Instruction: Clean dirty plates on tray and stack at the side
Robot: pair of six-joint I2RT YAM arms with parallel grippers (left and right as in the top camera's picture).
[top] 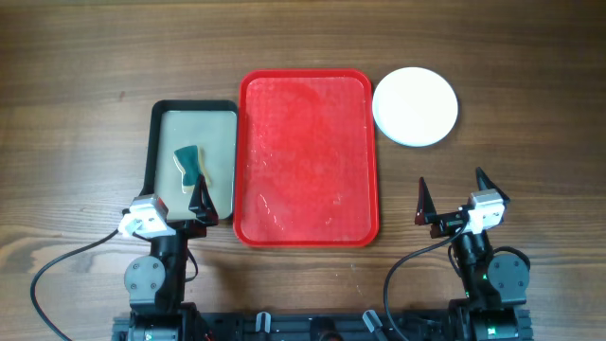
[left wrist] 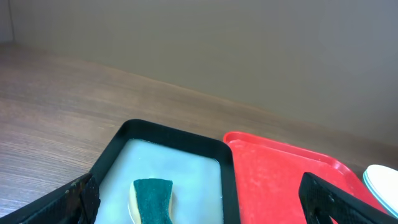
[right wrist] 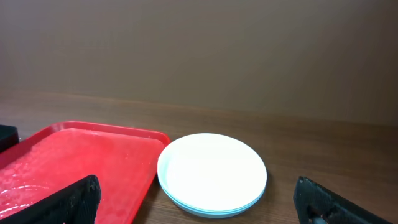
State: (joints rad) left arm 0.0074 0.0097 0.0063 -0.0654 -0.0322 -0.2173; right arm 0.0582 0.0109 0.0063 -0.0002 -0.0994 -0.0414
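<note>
white-topped plates beyond right pincer

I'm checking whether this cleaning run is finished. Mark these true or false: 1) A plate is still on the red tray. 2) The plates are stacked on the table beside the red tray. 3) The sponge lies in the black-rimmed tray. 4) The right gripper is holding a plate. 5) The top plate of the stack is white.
1) False. The red tray holds no plate, only wet streaks.
2) True. The plates sit stacked off its far right corner.
3) True. The sponge lies in the black-rimmed tray.
4) False. The right gripper is open and empty, as is the left gripper.
5) True. Pale blue rims show beneath it.
</note>
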